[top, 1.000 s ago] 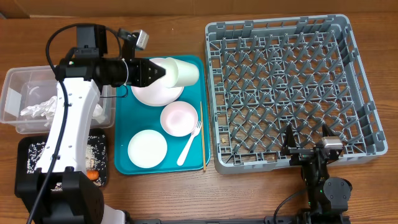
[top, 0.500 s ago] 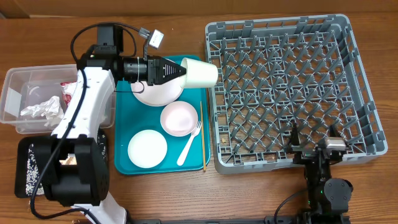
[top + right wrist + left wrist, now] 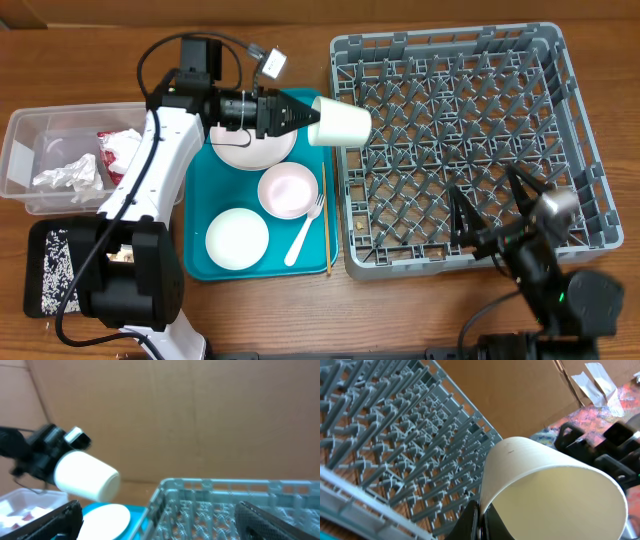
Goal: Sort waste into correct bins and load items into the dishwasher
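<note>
Carried rightward since a second ago, the white cup (image 3: 340, 124) hangs sideways over the left wall of the grey rack (image 3: 343, 215), rim pinched by the left fingers (image 3: 300, 112). Loading looks under way: next it wants passing to the right gripper; right fingers (image 3: 461, 215) wait spread, empty.

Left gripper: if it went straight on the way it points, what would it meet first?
The left gripper, shut on the white cup, points across the dish rack. The cup looks higher than the rack's wall, so the way seems free; height is uncertain.

white cup (image 3: 86, 482) aloft, grey rack (image 3: 220, 486) below
</note>
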You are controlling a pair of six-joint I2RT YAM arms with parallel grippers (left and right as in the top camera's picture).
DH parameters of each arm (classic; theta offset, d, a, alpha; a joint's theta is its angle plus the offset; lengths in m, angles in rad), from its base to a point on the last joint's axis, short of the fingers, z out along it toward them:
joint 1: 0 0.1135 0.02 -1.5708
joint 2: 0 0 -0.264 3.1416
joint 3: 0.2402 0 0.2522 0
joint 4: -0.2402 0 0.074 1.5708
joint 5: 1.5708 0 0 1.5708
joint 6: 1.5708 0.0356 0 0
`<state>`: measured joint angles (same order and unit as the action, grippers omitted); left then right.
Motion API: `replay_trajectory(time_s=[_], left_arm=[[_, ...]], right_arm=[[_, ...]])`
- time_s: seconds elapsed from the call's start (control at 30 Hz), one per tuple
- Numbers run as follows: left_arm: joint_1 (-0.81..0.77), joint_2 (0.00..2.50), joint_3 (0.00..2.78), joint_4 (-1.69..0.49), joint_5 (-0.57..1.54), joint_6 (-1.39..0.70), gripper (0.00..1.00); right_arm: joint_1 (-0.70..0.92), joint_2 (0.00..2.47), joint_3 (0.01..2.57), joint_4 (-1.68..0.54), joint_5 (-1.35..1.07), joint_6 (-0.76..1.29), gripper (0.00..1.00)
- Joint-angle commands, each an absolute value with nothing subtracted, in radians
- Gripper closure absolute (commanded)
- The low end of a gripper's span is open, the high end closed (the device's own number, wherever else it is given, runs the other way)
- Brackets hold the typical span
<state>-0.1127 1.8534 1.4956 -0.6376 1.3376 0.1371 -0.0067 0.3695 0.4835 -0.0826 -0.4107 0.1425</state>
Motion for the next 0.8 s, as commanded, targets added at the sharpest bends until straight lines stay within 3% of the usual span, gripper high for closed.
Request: replay_trajectory(time_s=[0.0, 0.13, 0.4, 0.5, 0.77], left_arm=[[-0.141, 1.863, 1.519, -0.567, 1.363, 0.031, 0.96], [-0.154, 1.863, 1.519, -0.485, 1.409, -0.049, 0.96], [-0.154, 1.863, 1.519, -0.474, 1.423, -0.049, 0.96], [-0.162, 1.863, 1.519, -0.466, 1.434, -0.049, 0.96], [-0.237, 1.863, 1.519, -0.379, 1.433, -0.079, 0.96]], right_arm=[[-0.007, 0.645, 0.707, -0.150, -0.680, 0.161, 0.00], [-0.007, 0.968, 0.887, -0.176, -0.870, 0.162, 0.00], [-0.007, 1.232, 0.888, 0.006, -1.229, 0.209, 0.00], [-0.005, 1.319, 0.888, 0.204, -1.476, 0.221, 0.11], [-0.005, 1.373, 0.888, 0.239, -1.455, 0.262, 0.09]])
